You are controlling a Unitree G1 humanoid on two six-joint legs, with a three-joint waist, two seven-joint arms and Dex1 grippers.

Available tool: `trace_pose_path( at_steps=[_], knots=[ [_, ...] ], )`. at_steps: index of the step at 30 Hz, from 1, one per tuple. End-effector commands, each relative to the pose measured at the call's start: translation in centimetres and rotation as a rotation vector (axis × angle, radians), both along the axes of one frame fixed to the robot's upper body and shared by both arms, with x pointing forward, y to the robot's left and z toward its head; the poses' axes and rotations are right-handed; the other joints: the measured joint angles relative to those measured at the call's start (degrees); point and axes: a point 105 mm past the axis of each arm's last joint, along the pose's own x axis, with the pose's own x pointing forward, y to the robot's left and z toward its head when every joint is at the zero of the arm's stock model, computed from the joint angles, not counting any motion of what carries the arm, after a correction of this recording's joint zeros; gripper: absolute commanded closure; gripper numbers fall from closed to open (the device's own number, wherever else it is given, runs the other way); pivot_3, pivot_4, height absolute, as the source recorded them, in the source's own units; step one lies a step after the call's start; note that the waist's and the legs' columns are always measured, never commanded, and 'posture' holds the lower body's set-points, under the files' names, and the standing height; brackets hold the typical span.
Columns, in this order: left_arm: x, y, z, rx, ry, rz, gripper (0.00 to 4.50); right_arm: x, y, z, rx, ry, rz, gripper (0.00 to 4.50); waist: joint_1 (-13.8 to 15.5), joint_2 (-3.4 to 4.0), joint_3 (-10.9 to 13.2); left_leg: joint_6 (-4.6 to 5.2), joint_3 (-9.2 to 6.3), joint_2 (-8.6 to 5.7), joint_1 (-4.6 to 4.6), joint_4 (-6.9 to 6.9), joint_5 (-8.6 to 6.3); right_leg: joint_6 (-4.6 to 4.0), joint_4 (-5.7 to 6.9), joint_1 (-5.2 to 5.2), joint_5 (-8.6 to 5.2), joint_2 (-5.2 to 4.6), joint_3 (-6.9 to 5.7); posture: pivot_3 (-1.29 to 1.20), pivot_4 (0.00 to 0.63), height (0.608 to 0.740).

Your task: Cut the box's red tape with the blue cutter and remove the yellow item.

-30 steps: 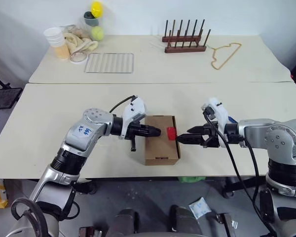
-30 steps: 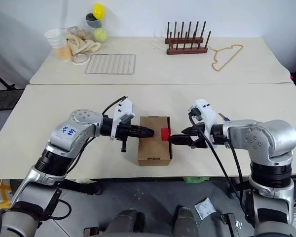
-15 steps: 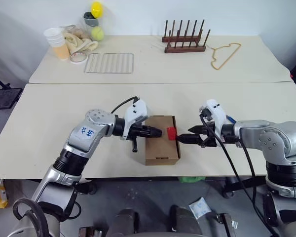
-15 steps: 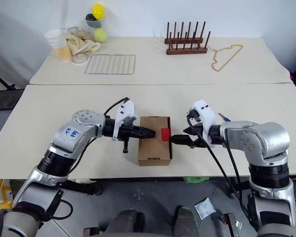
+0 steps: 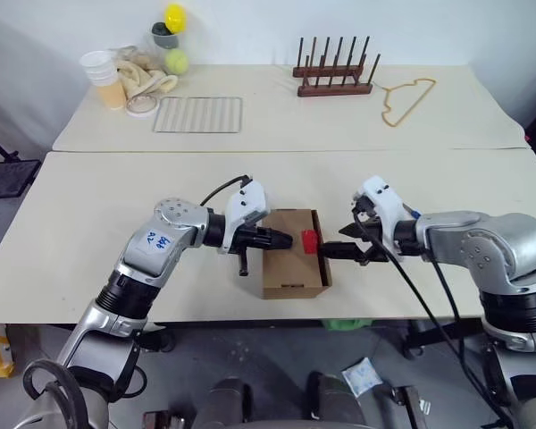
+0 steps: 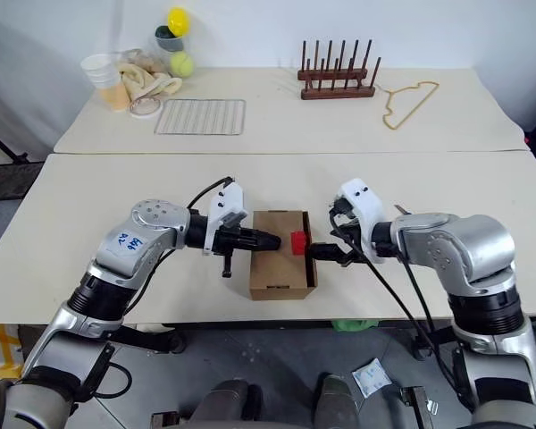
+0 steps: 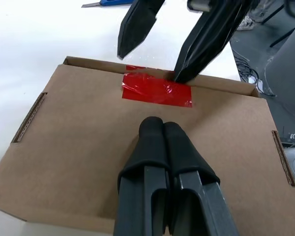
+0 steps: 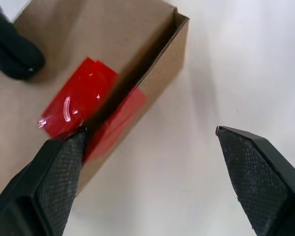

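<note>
Tables first: the near table (image 5: 89, 214) carries my work, and the far table (image 5: 277, 116) behind it holds a wire rack (image 5: 198, 113), a wooden peg stand (image 5: 334, 67), a wire hanger (image 5: 407, 98) and a cluster of cups and balls (image 5: 143, 58) at its left end. On the near table, close to its front edge and between my two arms, sits the box (image 5: 292, 253), lid shut. My left gripper (image 7: 157, 129) has its two fingers pressed together with nothing between them, tips resting on the middle of the lid. My right gripper (image 8: 150, 140) is spread wide at the box's right edge; one finger (image 8: 59, 167) touches the red tape (image 8: 83, 105) at the lid edge, the other (image 8: 255, 162) hangs over bare table. Red tape looks cut through and creased. The blue cutter (image 7: 115, 2) lies on the table beyond the box, past my right gripper. I cannot see inside the box.
</note>
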Motion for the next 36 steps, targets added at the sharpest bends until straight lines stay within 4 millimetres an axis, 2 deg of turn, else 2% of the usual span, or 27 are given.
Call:
trace_pose_path(
  at_steps=[1,8,13,19,22,26,31,36],
  knots=[
    [-0.2,-0.1,-0.5,0.013,0.009,0.004,4.50,0.0,0.7,-0.4,-0.068,-0.055,0.018,0.12,-0.05,-0.02,-0.01,0.00,0.00,0.00,0.01,0.00,0.00,0.00,0.00,0.00,0.00,0.00,0.00,0.00,0.150,0.740],
    [-0.3,0.2,-0.7,0.018,0.013,0.012,4.50,0.1,-0.8,-0.7,-0.164,-0.095,0.019,0.12,0.13,-0.03,-0.02,0.00,0.00,0.00,0.02,-0.01,0.00,0.00,0.00,0.01,0.00,0.00,0.00,0.00,0.150,0.740],
    [-0.4,0.1,-0.9,0.019,0.019,0.014,4.50,0.4,-3.0,-1.4,-0.211,-0.085,-0.017,0.12,0.15,-0.03,-0.01,0.01,0.00,-0.02,0.01,-0.02,0.00,0.00,-0.05,0.03,0.00,-0.01,-0.01,0.00,0.150,0.740],
    [-0.5,0.0,-0.8,0.019,0.018,0.012,4.50,0.7,-3.2,-3.0,-0.226,-0.093,0.003,0.12,0.03,-0.03,-0.01,0.01,0.02,0.00,0.02,-0.02,0.00,0.00,-0.06,0.04,0.00,-0.01,-0.01,0.00,0.150,0.740],
    [-0.4,0.0,-0.8,0.018,0.015,0.013,4.50,0.6,-2.8,-3.1,-0.185,-0.093,-0.001,0.12,0.04,-0.07,-0.04,0.01,0.02,0.00,0.02,-0.01,0.00,0.00,-0.07,0.05,0.00,0.00,-0.01,0.00,0.150,0.740],
    [-0.4,0.0,-0.6,0.016,0.010,0.012,4.50,0.6,-3.3,-2.0,-0.149,-0.118,-0.001,0.12,0.04,-0.07,-0.04,0.01,0.02,0.01,0.02,-0.01,0.00,0.00,-0.06,0.05,0.00,0.00,-0.01,0.00,0.150,0.740],
    [-0.3,0.0,-0.5,0.014,0.007,0.011,4.50,0.7,-5.0,-0.6,-0.123,-0.118,-0.025,0.12,0.11,-0.07,-0.04,0.01,0.02,0.00,0.01,-0.02,0.00,0.00,-0.09,0.05,0.00,-0.01,-0.01,0.00,0.150,0.740],
    [-0.2,0.3,-0.1,0.000,-0.021,0.003,4.50,-0.1,-4.6,2.3,0.111,0.008,-0.010,0.12,0.06,-0.07,-0.03,0.01,0.02,0.02,0.02,-0.01,0.00,0.00,-0.08,0.05,0.00,-0.01,-0.01,0.00,0.150,0.740]
  ],
)
